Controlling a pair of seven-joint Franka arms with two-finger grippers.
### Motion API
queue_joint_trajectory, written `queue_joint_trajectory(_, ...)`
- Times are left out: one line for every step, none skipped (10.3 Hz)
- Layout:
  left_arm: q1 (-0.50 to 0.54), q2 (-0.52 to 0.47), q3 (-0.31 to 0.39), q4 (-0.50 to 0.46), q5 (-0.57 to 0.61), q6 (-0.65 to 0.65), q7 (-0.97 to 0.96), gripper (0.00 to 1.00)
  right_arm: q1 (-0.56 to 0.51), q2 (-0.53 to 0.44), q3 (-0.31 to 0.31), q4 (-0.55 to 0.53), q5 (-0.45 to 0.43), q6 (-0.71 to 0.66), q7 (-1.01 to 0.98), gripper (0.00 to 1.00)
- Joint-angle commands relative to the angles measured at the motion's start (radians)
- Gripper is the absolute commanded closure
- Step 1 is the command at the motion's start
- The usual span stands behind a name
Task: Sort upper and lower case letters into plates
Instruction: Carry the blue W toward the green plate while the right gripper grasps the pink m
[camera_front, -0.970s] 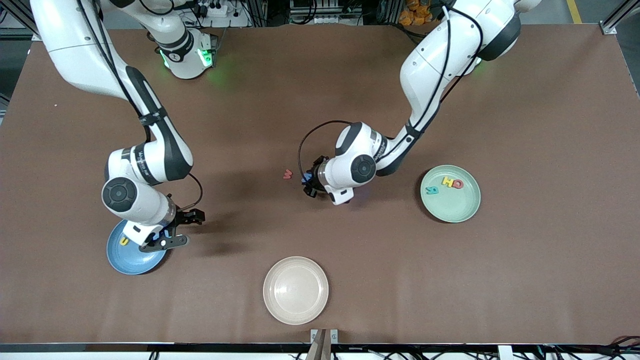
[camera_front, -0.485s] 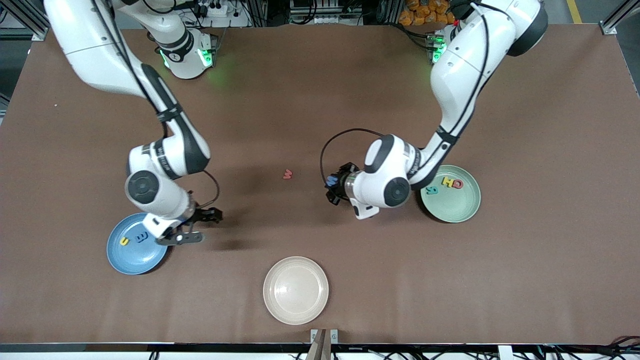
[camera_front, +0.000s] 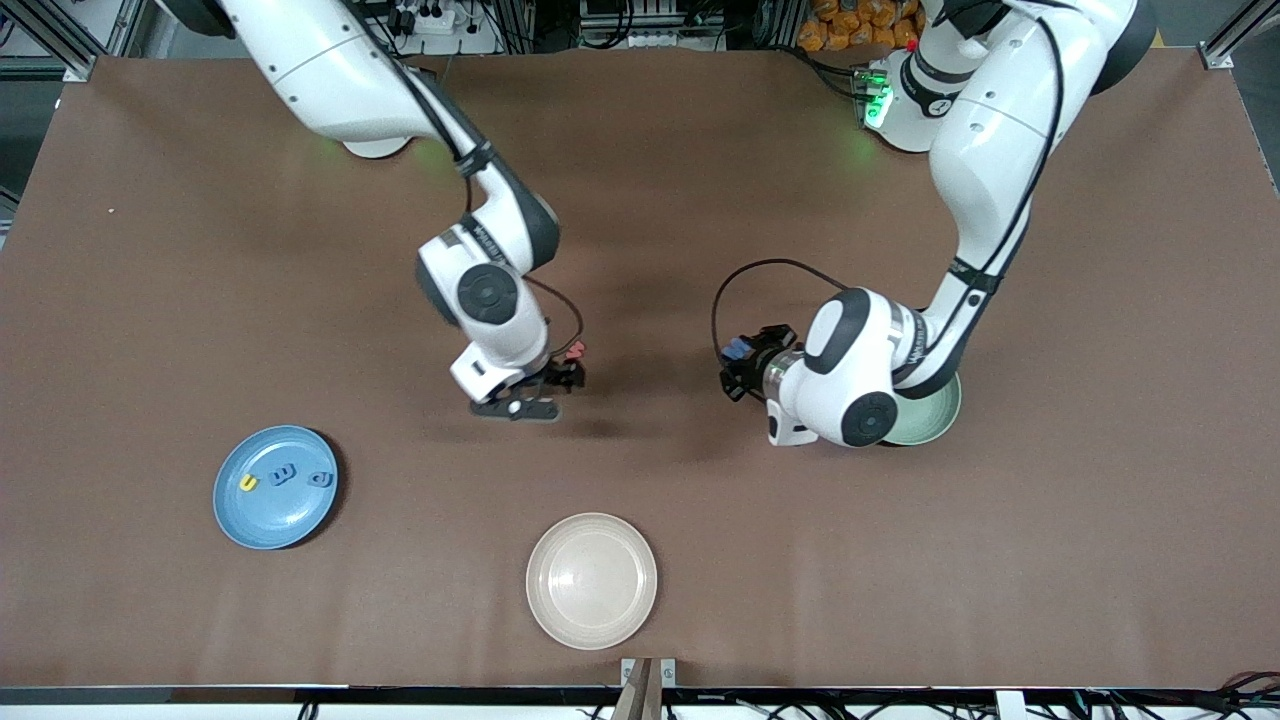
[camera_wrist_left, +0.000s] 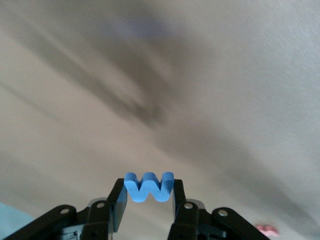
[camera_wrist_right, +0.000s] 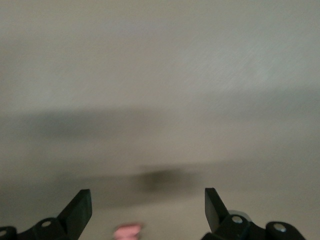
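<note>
From the front, the blue plate (camera_front: 275, 487) is holding three letters (camera_front: 284, 476), the green plate (camera_front: 930, 420) is sitting half hidden under the left arm, and the cream plate (camera_front: 591, 580) is lying nearest the camera. The left gripper (camera_wrist_left: 148, 210) is pinching a blue W (camera_wrist_left: 149, 186) over the table beside the green plate, having carried it there from mid-table. The right gripper (camera_wrist_right: 148, 207) is hanging spread wide over the red letter (camera_wrist_right: 127, 231), having come across from the blue plate.

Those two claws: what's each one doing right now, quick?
Left gripper: shut on the blue letter W, over the table beside the green plate.
Right gripper: open, empty, over the red letter.
</note>
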Motion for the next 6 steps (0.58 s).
queue_joint_trajectory(0.125,-0.146,-0.007,-0.198,0.053,-0.010,0.214,0.88,0.050,-0.025,-0.004,-0.070,0.013,0.033,0.090,0.00)
queue_joint_trajectory(0.154,-0.154,-0.007,-0.226,0.053,-0.010,0.277,0.88,0.042,-0.034,0.022,-0.125,0.013,0.080,0.085,0.00)
queue_joint_trajectory(0.162,-0.158,-0.005,-0.237,0.054,-0.010,0.299,0.88,0.039,-0.030,0.025,-0.167,0.012,0.135,0.084,0.00)
queue_joint_trajectory(0.194,-0.162,-0.007,-0.248,0.058,-0.012,0.351,0.88,0.039,-0.025,0.026,-0.188,0.012,0.177,0.085,0.00)
queue_joint_trajectory(0.231,-0.162,-0.005,-0.262,0.058,-0.012,0.444,0.88,0.037,-0.022,0.026,-0.190,0.012,0.185,0.090,0.00)
queue_joint_trajectory(0.258,-0.152,-0.005,-0.263,0.059,-0.012,0.511,0.87,0.025,-0.022,0.027,-0.190,0.016,0.186,0.093,0.00)
